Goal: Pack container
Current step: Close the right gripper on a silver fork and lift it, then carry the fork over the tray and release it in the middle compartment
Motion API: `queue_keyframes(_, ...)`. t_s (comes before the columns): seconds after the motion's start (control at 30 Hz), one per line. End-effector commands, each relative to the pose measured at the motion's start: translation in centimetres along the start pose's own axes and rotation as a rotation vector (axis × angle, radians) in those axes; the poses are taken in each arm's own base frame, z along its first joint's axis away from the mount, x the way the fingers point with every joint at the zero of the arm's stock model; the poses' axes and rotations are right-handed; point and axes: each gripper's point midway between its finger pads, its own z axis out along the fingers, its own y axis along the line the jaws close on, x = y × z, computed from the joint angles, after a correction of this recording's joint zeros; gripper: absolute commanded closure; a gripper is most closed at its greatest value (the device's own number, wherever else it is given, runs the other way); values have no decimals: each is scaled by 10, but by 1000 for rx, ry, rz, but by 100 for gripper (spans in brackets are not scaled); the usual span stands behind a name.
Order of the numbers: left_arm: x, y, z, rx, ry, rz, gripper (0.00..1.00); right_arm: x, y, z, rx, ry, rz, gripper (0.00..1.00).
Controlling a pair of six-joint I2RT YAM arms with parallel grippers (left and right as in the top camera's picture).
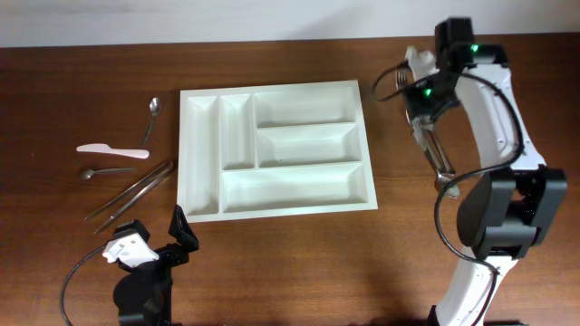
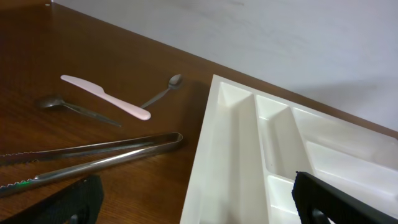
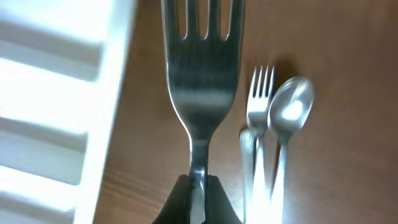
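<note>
The container (image 1: pixel 272 89), a white tray with five compartments, lies in the middle of the table with nothing in it. My right gripper (image 1: pixel 420 101) hovers just past its right edge, shut on the handle of a large steel fork (image 3: pixel 202 74) whose tines point away from the wrist. In the right wrist view the gripper (image 3: pixel 198 190) pinches the fork's neck, and the tray's rim (image 3: pixel 106 99) runs along the left. My left gripper (image 1: pixel 161 243) rests near the front edge, left of the tray's front corner. Its jaws (image 2: pixel 199 208) stand wide open, holding nothing.
A small fork (image 3: pixel 260 106) and a spoon (image 3: pixel 289 109) lie on the wood right of the held fork. Left of the tray are a spoon (image 1: pixel 151 118), a pale knife (image 1: pixel 113 151), a small spoon (image 1: pixel 101 170) and steel tongs (image 1: pixel 131 192).
</note>
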Motion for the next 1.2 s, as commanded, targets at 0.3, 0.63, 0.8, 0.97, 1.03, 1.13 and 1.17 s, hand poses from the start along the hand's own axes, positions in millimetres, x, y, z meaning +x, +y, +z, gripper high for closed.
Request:
queue_keyframes(0.3, 0, 0, 0, 6, -3, 18, 1, -26, 158, -13, -216, -147, -925, 96)
queue_keyframes(0.63, 0, 0, 0, 6, -3, 18, 1, -7, 228, 23, -290, -152, -1341, 96)
queue_keyframes(0.8, 0, 0, 0, 6, -3, 18, 1, 7, 225, 57, -339, -75, -1312, 96)
queue_keyframes(0.97, 0, 0, 0, 6, -3, 18, 1, 10, 232, 72, -392, -87, -1292, 96)
queue_keyframes(1.03, 0, 0, 0, 6, -3, 18, 1, 6, 233, 75, -384, -93, -1261, 96)
queue_keyframes(1.13, 0, 0, 0, 6, -3, 18, 1, 2, 233, 78, -376, -101, -1226, 65)
queue_keyframes(1.17, 0, 0, 0, 6, -3, 18, 1, -1, 233, 78, -370, -107, -1208, 57)
